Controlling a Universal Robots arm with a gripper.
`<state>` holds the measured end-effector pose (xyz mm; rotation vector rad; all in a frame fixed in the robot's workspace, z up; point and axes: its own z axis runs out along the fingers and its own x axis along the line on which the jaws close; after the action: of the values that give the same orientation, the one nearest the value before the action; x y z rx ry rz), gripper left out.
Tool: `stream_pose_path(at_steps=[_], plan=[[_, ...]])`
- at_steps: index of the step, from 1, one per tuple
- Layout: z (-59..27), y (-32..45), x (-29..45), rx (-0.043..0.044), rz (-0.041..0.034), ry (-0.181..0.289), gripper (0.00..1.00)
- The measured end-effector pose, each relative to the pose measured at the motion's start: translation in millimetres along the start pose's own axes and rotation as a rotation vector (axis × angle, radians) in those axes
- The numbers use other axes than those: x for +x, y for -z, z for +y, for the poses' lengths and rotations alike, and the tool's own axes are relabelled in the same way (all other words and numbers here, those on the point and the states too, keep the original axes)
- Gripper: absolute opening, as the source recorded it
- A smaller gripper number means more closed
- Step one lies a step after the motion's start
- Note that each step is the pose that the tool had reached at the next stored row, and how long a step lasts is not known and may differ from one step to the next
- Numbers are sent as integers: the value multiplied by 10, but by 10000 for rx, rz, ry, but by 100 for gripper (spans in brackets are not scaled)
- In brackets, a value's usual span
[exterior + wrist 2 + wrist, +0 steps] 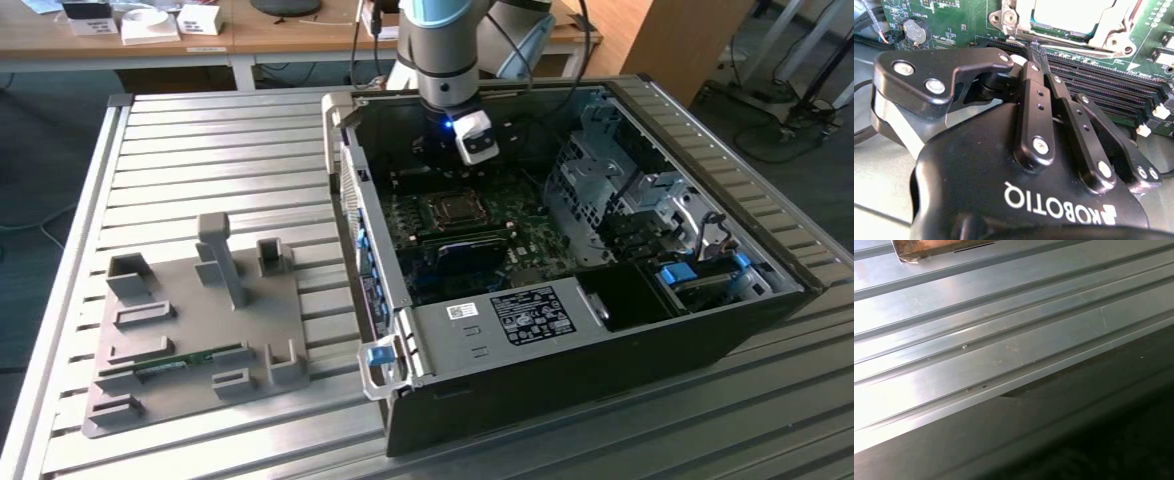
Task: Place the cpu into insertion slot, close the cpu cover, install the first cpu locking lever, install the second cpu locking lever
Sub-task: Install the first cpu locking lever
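Gripper (1035, 46) closed on nothing, tips poised just beside cpu cover (1104, 35) lying over cpu (1064, 15) on motherboard (954, 20).

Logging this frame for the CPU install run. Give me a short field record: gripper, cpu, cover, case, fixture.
gripper: gripper shut, holding nothing, tips just short of the socket edge, over the memory slots
cpu: cpu seated in the socket, metal top showing
cpu cover: cpu cover lies down around the cpu
levers: state cannot be told
computer case: computer case open on the ribbed metal table, arm reaching inside
fixture: grey parts fixture at the exterior view's left, beside the case
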<state>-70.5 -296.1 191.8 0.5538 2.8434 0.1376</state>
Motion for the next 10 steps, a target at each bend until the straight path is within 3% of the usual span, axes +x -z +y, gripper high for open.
stream_pose_path(at_steps=[10], plan=[[3, -5, -16, -3, 2, 0, 11]])
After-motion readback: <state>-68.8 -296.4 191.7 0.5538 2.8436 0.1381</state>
